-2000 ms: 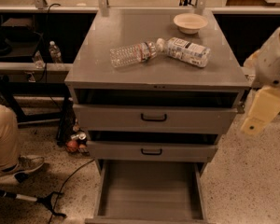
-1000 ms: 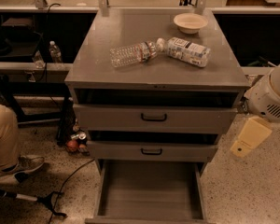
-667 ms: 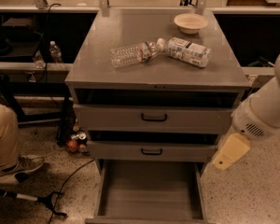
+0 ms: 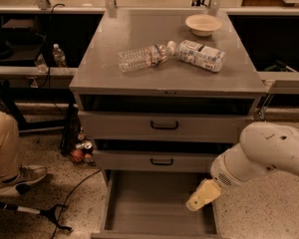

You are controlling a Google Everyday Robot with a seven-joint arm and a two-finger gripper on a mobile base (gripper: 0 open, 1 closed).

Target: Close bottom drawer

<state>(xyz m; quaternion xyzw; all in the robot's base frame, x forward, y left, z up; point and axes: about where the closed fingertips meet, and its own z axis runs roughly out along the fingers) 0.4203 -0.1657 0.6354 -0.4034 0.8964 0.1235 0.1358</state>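
- Grey metal cabinet (image 4: 89,83) with three drawers fills the middle of the frame; its flat worktop (image 4: 139,78) carries three things.
- On the worktop a clear plastic water bottle (image 4: 142,57) lies on its side, its cap end touching or just beside a white-labelled bottle with dark print (image 4: 202,55), which also lies flat.
- A shallow cream bowl (image 4: 203,25) stands upright near the worktop's upper right corner, apart from the white-labelled bottle.
- The top drawer, with the tall grey front and wide black handle (image 4: 164,125), stands slightly out, with a dark gap above it.
- The middle drawer, with a smaller black handle (image 4: 160,161), also stands slightly out.
- The bottom drawer (image 4: 149,203), grey metal with a plain grey inside, is pulled far out at the lower centre of the frame, its front edge along the bottom border.
- A white rounded robot arm (image 4: 264,156) enters from the right edge.
- Its cream-coloured gripper (image 4: 203,195) sits over the right side wall of the bottom drawer, pointing down and left; I cannot tell whether it is parted or closed, or whether it touches the wall.
- At the left edge a tan-trousered leg (image 4: 2,143) ends in a grey shoe (image 4: 20,178) on the speckled floor (image 4: 269,218).
- A black cable (image 4: 74,193) runs across the floor at lower left.
- A small water bottle (image 4: 59,56) stands on a shelf at upper left.
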